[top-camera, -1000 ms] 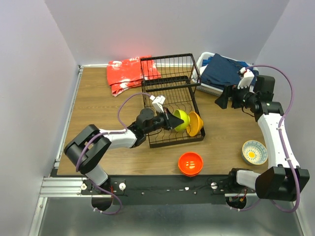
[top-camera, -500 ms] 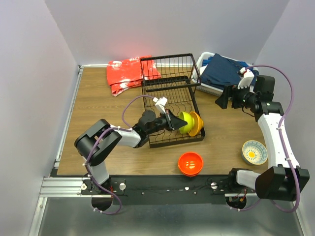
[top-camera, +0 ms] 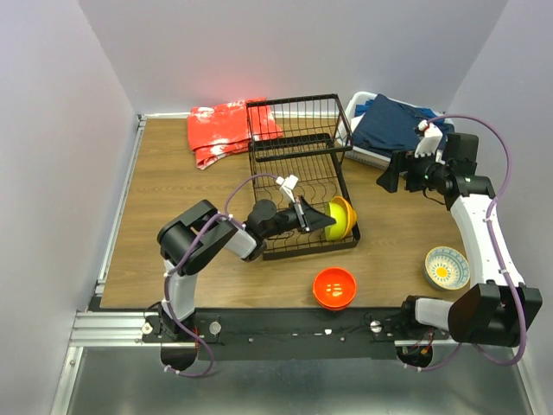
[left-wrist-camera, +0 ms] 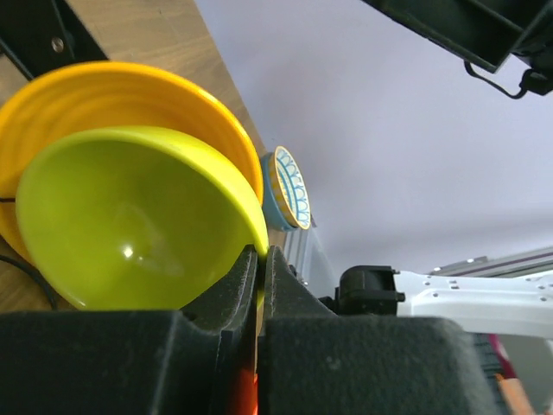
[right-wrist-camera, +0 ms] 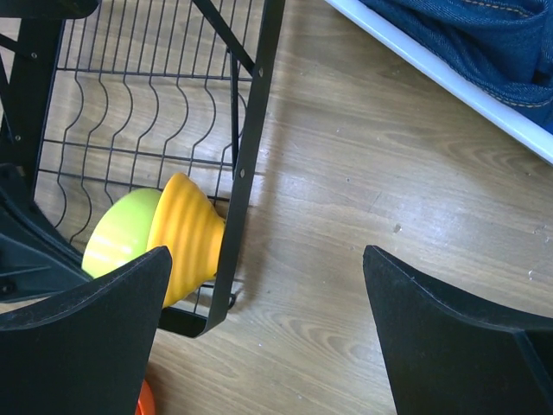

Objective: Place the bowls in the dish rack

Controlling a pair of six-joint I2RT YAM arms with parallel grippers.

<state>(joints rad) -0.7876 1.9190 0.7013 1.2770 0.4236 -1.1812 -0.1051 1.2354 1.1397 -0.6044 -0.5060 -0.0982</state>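
Lime bowl (left-wrist-camera: 130, 225) nested against yellow-orange bowl (left-wrist-camera: 112, 86) in dish rack (right-wrist-camera: 246, 164), rim pinched by left gripper (left-wrist-camera: 261, 259); placing step, next probably release and retract cleanly; right gripper (right-wrist-camera: 268, 333) spread wide.

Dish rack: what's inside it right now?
The lime green bowl nested in the yellow-orange bowl, both on edge at the right end of the dish rack; the left claw grips the green rim. The arm covers slots beneath it.
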